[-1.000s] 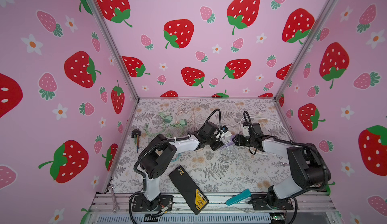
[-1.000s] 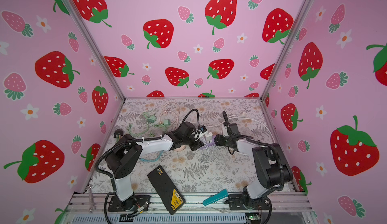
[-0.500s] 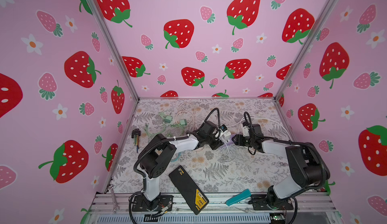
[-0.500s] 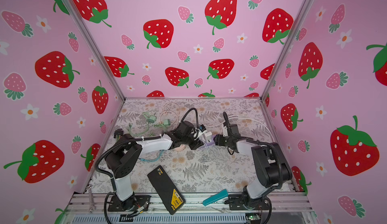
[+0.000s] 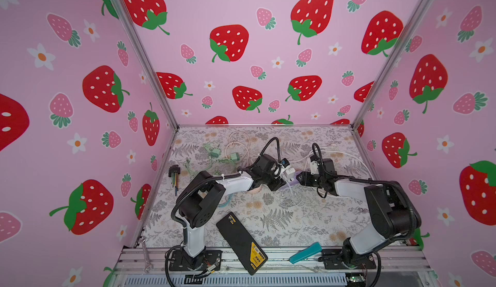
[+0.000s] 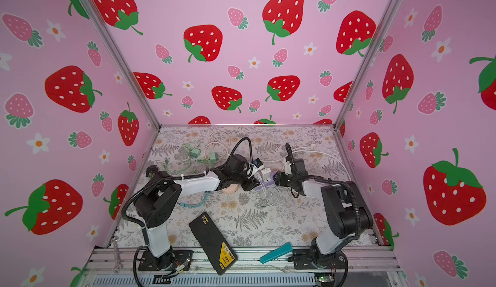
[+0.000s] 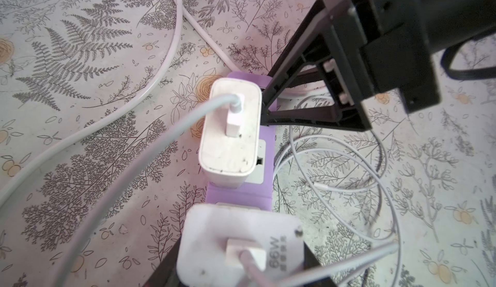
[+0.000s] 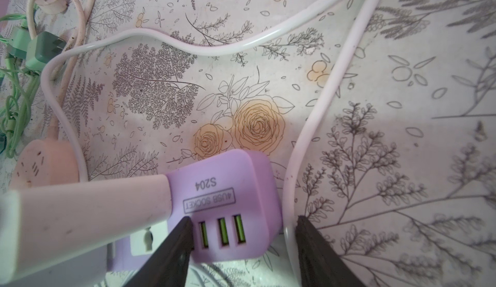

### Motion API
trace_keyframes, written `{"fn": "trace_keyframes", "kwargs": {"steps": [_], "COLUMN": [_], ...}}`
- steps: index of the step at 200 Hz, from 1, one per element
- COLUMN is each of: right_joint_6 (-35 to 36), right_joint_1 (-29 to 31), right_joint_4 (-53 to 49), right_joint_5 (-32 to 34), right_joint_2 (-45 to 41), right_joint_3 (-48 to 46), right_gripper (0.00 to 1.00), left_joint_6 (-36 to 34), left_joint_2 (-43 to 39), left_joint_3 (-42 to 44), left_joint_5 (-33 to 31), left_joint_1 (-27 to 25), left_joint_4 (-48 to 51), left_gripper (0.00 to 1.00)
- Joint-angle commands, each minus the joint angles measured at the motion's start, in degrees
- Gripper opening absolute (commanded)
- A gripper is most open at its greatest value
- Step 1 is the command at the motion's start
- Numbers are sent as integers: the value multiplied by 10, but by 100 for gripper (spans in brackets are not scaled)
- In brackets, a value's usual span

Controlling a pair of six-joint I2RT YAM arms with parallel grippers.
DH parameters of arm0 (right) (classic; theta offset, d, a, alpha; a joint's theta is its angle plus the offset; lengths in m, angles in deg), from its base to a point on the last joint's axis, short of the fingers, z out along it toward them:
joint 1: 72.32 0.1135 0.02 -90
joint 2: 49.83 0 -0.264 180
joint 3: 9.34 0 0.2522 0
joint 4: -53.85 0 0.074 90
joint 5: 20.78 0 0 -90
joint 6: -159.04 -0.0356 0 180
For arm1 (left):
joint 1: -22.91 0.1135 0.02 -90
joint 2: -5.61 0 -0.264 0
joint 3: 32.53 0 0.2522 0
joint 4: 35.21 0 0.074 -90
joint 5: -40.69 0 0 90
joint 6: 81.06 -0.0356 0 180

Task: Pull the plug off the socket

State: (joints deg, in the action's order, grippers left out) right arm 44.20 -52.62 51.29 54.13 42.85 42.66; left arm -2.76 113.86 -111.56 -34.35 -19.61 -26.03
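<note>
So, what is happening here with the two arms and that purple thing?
The right hand is shut on the USB end of the purple power strip, apparently to steady it. The left hand grips the white charger at the strip's other end. That charger looks seated in its socket, not yet pulled out. A second white charger sits plugged in beside it, untouched.

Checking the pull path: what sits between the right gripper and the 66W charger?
A second white charger, plugged into the purple power strip, stands between the right gripper and the 66W charger; the left wrist view shows it.
</note>
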Motion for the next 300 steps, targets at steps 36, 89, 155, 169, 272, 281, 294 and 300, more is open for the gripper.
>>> {"fn": "trace_keyframes", "kwargs": {"steps": [36, 89, 155, 169, 272, 281, 294, 300], "right_joint_6": [0, 2, 2, 2, 3, 3, 4, 4], "right_joint_1": [-1, 1, 1, 1, 1, 1, 1, 1], "right_joint_4": [-78, -76, -76, -76, -75, -75, -76, -75], "right_joint_5": [46, 44, 43, 43, 42, 42, 42, 42], "right_joint_2": [42, 53, 56, 56, 58, 58, 58, 58], "right_joint_3": [-26, -21, -21, -21, -20, -20, -20, -21], "right_gripper": [62, 62, 61, 61, 61, 61, 61, 61], "left_joint_6": [-56, -7, 41, 34, -57, -56, -52, -50], "left_joint_2": [-19, -8, 0, 1, -19, -21, -22, -22], "left_joint_3": [20, 5, -8, -14, 10, 12, 12, 12], "left_joint_5": [-97, -2, 96, 89, -116, -114, -108, -104], "left_joint_1": [-20, 2, 43, 43, -20, -20, -20, -20], "left_joint_4": [-28, -26, -20, -6, 1, -3, -6, -7], "left_gripper": [27, 27, 27, 27, 27, 27, 27, 27]}}
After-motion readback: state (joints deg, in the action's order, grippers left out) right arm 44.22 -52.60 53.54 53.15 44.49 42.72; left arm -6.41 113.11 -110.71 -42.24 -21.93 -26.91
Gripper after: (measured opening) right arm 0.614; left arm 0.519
